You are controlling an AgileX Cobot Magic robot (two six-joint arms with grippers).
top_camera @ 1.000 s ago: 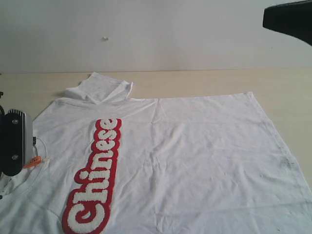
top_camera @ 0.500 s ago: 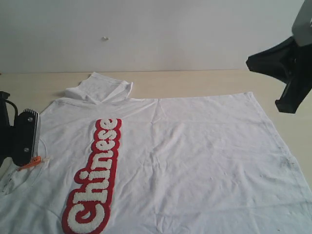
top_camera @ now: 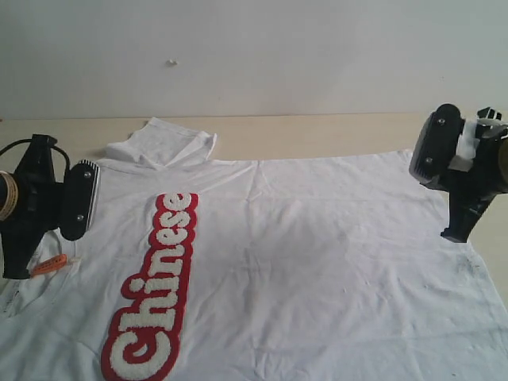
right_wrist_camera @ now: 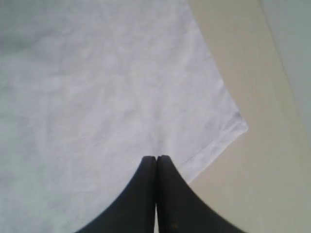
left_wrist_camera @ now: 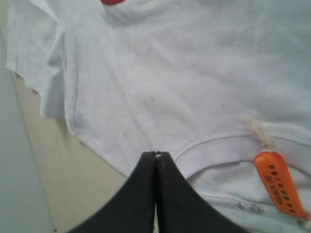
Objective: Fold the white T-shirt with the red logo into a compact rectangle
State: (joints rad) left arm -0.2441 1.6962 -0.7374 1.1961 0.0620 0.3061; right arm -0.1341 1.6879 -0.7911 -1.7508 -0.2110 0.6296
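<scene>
The white T-shirt (top_camera: 317,254) lies flat on the table (top_camera: 317,131), neck toward the exterior view's left and hem toward its right, with the red logo (top_camera: 155,290) running near to far. The left gripper (left_wrist_camera: 155,155) by the collar and the right gripper (right_wrist_camera: 156,158) by a hem corner each have their fingers pressed together, holding nothing.

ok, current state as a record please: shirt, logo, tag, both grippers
shirt: white T-shirt spread flat on the table, front up, not yet folded
sleeve: far sleeve rumpled and doubled over
logo: red logo face up, uncovered
tag: orange neck tag at the collar
left gripper: shut, no cloth seen between the tips, at the collar edge
right gripper: shut, no cloth seen between the tips, at the hem near a corner
</scene>
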